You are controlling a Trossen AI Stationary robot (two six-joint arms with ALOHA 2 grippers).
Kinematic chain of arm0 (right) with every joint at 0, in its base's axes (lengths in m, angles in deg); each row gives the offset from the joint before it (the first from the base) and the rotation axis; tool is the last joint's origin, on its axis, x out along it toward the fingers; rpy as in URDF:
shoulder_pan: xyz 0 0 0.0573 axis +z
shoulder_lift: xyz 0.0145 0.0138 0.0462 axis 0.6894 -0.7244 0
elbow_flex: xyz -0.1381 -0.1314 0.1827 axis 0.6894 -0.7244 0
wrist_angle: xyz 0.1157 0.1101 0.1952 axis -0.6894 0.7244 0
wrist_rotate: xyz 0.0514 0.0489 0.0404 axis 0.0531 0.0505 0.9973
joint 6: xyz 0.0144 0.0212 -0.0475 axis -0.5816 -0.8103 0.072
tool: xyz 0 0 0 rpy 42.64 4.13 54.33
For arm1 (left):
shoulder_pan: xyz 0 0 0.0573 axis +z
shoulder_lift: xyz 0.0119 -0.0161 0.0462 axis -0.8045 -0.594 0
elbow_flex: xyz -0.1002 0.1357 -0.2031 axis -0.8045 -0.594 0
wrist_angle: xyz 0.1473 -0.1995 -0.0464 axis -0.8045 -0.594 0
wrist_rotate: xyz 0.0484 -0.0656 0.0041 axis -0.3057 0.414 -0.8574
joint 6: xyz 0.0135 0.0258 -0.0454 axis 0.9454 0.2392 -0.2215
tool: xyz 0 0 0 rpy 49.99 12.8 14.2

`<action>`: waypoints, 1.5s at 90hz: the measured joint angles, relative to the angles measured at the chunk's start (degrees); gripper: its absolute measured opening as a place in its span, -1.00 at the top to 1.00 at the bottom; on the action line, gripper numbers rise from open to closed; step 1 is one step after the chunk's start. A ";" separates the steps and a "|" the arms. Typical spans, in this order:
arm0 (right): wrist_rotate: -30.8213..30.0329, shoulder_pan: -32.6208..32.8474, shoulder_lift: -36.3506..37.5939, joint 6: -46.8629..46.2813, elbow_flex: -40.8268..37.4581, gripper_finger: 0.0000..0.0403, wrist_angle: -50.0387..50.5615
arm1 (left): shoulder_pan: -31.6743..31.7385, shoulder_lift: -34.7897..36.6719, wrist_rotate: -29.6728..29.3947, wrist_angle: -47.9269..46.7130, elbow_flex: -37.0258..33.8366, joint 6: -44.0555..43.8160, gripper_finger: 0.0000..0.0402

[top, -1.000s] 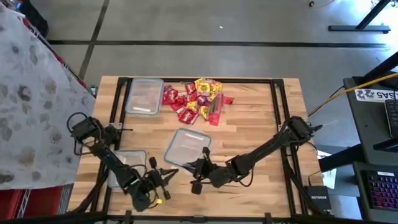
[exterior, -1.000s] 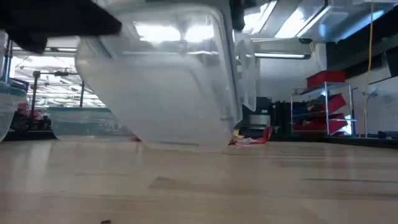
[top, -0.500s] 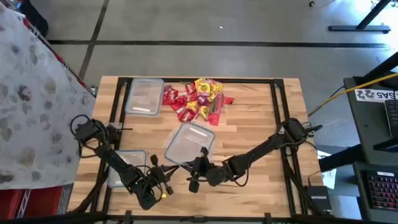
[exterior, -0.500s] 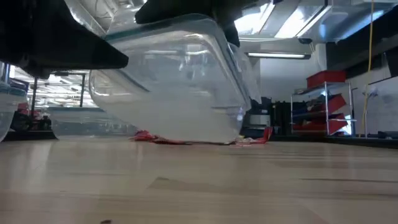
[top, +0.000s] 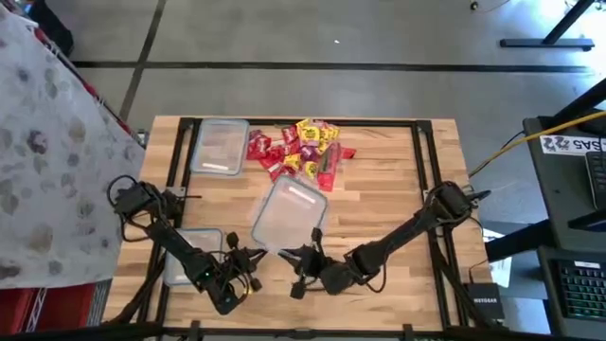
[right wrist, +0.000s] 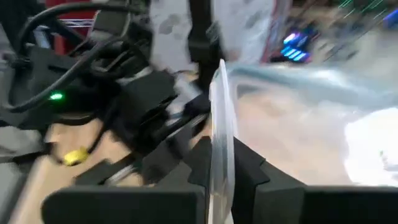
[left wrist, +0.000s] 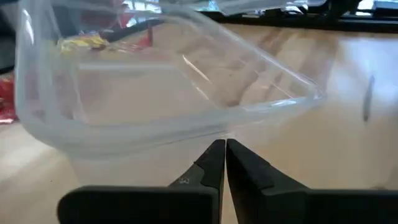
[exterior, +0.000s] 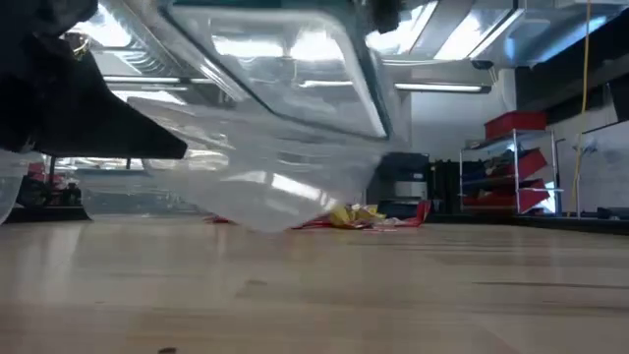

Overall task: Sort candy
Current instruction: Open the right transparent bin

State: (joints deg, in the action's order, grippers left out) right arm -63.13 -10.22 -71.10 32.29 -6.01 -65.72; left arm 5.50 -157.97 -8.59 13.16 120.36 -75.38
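The wooden worktop has pale planks and a dark frame running just inside its edges. At its near edge the two arms meet. The left end effector sits by the near-left part, its fingers pressed together with nothing between them, their tips just in front of the rim of a clear container. Beside the left arm a second clear tub rests on the wood.

The right end effector is just beside the left one, its fingers closed on the thin rim of that middle clear container, which is tilted, its far end lying near the candy. In the low view the container hangs tipped above the boards, one lower corner close to the surface.

Farther back, the candy lies in a loose pile of red, pink and yellow wrapped pieces on the far middle of the worktop. A third clear tub stands just left of the pile.

Beyond the worktop lies grey floor; a patterned cloth hangs at the left, and a desk with a keyboard stands at the right. The low view shows red shelving in the room behind.
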 joint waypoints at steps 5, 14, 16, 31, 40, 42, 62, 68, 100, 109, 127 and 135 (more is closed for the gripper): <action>-3.46 0.51 0.00 3.58 1.14 0.94 0.02 | -0.51 0.00 1.04 -0.04 0.00 -1.60 1.00; -15.15 2.44 0.00 12.63 3.12 0.94 0.28 | -2.18 0.04 4.23 0.34 0.00 -7.80 1.00; -17.58 2.89 0.00 15.06 3.49 0.94 0.26 | -2.67 0.04 5.05 0.46 0.00 -9.05 1.00; -28.43 3.70 0.13 29.10 4.55 0.94 0.45 | -6.41 0.10 7.61 2.19 0.28 -14.51 1.00; -31.74 3.35 0.13 34.71 4.55 0.94 0.61 | -7.83 0.27 8.14 5.35 0.36 -14.72 1.00; -33.22 3.39 0.13 35.93 4.55 0.94 0.61 | -7.99 0.28 8.29 6.10 0.35 -14.22 1.00; -37.26 3.11 0.13 52.91 4.55 0.94 6.28 | -7.62 0.76 9.58 11.06 0.03 -7.07 1.00; -37.62 2.79 0.15 52.96 4.55 0.94 11.42 | -7.42 1.22 9.74 12.16 -0.02 -5.22 1.00; -37.47 4.83 0.16 32.04 4.31 0.94 39.68 | -8.75 8.11 9.96 13.71 -0.08 5.00 1.00; -31.91 5.92 0.54 14.97 4.31 0.94 47.24 | -8.78 10.09 9.93 13.86 -0.04 8.68 1.00; -15.65 6.52 3.04 -22.36 4.33 0.94 72.08 | -8.70 11.00 9.29 13.46 0.00 12.32 1.00; -11.53 6.43 3.47 -38.41 4.33 0.94 86.97 | -8.47 11.02 9.29 12.61 0.00 11.99 1.00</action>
State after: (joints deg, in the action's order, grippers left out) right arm -74.66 -3.79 -67.63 -6.13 -1.68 21.25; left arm -2.97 -146.95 0.71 25.76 120.36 -63.39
